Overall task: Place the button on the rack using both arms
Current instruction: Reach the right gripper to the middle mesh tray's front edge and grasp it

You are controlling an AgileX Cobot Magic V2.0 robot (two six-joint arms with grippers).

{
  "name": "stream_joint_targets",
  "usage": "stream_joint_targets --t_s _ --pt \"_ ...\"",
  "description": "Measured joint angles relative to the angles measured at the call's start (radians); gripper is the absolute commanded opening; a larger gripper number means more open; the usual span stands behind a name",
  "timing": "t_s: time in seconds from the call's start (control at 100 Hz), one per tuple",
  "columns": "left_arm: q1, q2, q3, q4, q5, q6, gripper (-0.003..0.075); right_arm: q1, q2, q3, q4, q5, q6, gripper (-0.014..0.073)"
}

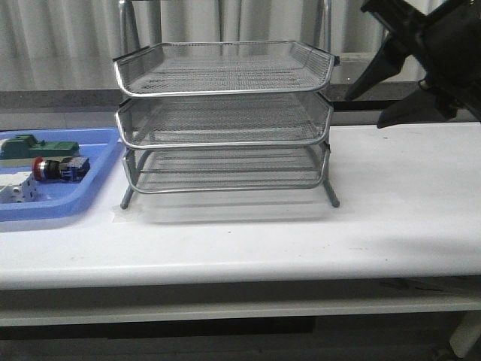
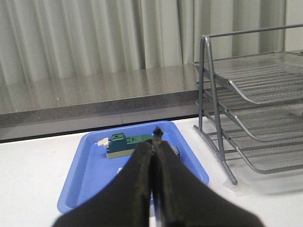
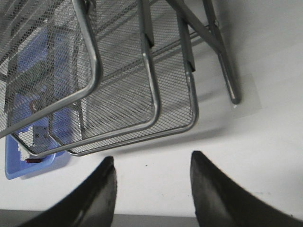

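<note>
The small red-headed push-button (image 1: pixel 58 168) lies in the flat blue plastic tray (image 1: pixel 98 188), left of the three-tier silver wire-mesh rack (image 1: pixel 225 120). My left tool (image 2: pixel 154 142) is pinched closed, empty; my right tool (image 3: pixel 151 184) hangs wide. I should spread the left first, then straddle the black body.

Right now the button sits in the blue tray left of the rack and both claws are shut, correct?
Not quite. The button is in the blue tray left of the rack, and the left claw is shut, but the right wrist view shows the right claw open.
</note>
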Motion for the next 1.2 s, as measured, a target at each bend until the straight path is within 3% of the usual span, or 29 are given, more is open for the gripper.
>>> stream_joint_targets --t_s 0.27,0.79,1.05,1.2 --pt "0.0 0.0 0.0 0.0 0.0 0.0 -0.0021 0.006 0.166 -0.099 0.107 0.065 -0.099 0.0379" --pt "0.0 0.0 0.0 0.0 0.0 0.0 -0.0021 0.049 0.335 -0.246 0.116 0.069 -0.111 0.0373" --pt "0.0 0.0 0.0 0.0 0.0 0.0 -0.0021 0.049 0.346 -0.25 0.12 0.069 -0.111 0.0102" --pt "0.0 0.0 0.0 0.0 0.0 0.0 -0.0021 0.047 0.346 -0.25 0.141 0.077 -0.106 0.0075"
